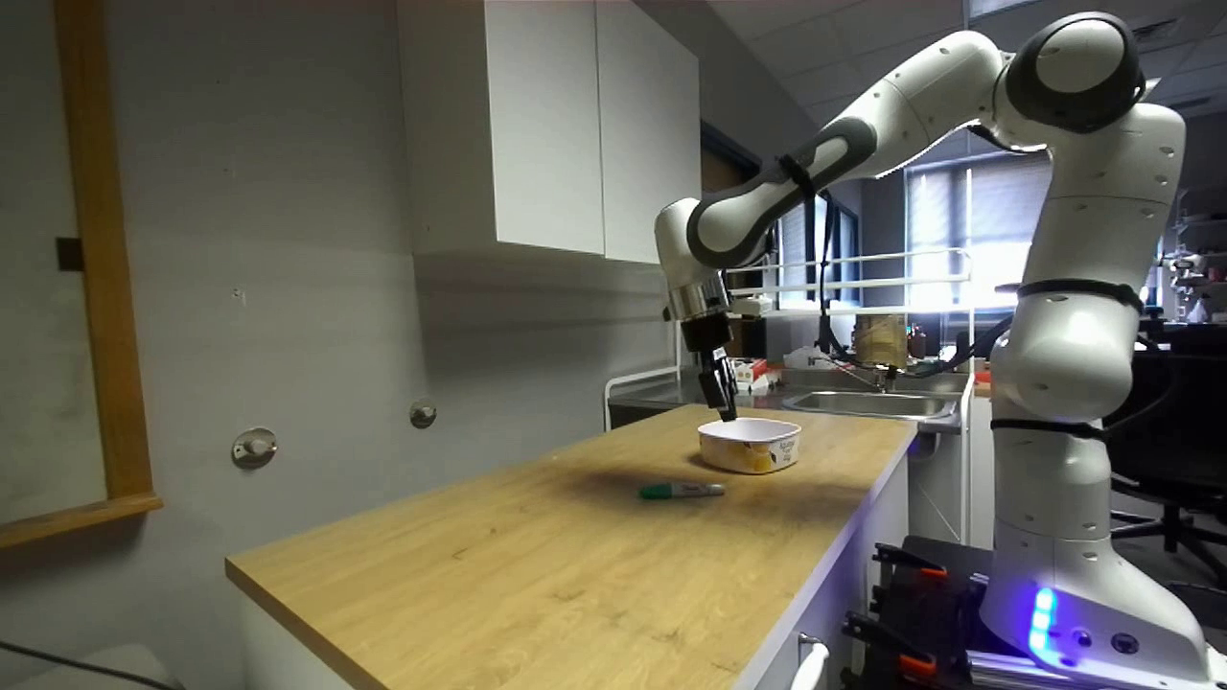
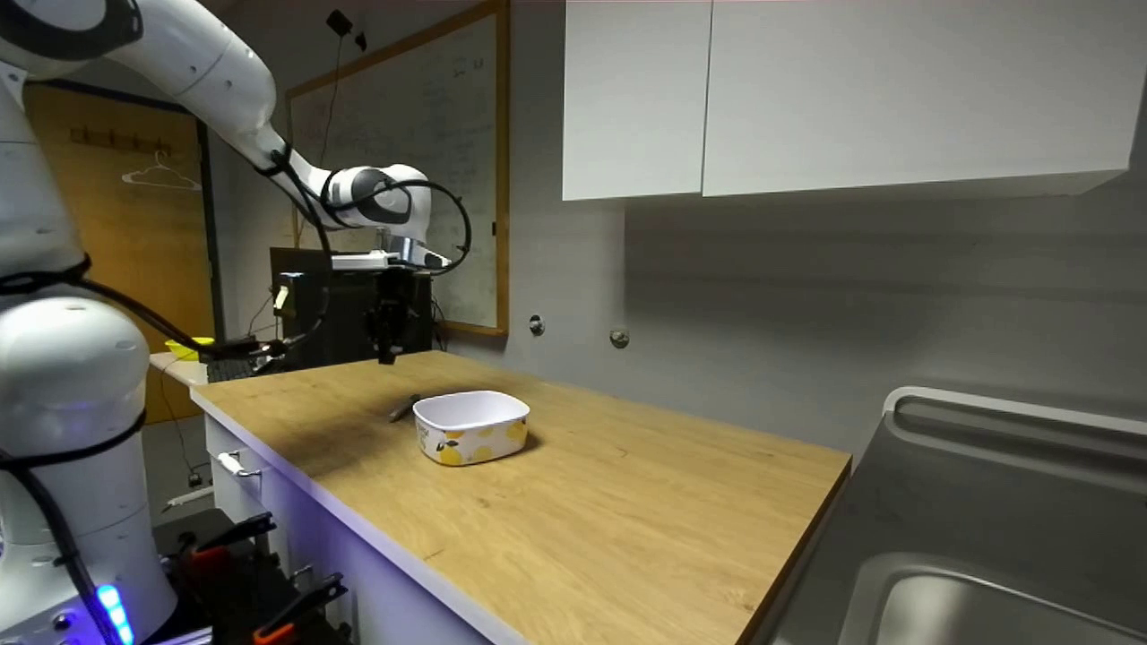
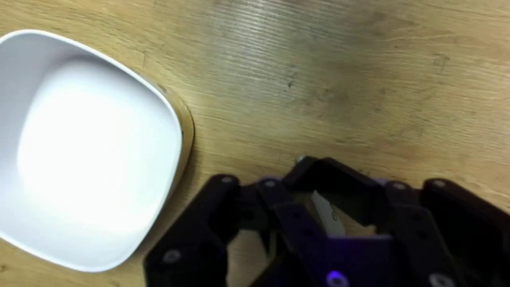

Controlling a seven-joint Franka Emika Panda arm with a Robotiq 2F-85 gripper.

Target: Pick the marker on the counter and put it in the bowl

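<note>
Pinched together, I think, the tool (image 1: pixel 727 413) should spread astride the marker (image 1: pixel 682 490) (eight o'clock from bowl (image 1: pixel 752 454), facing sink (image 1: pixel 863 404)).

The wooden counter (image 1: pixel 537 565) bears a marker (image 1: pixel 682 490) and bowl (image 1: pixel 750 454).

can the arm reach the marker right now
Probably yes: the gripper hangs above the counter, and the marker lies there uncovered and apart from the bowl, which doesn't seem in the way.
</note>
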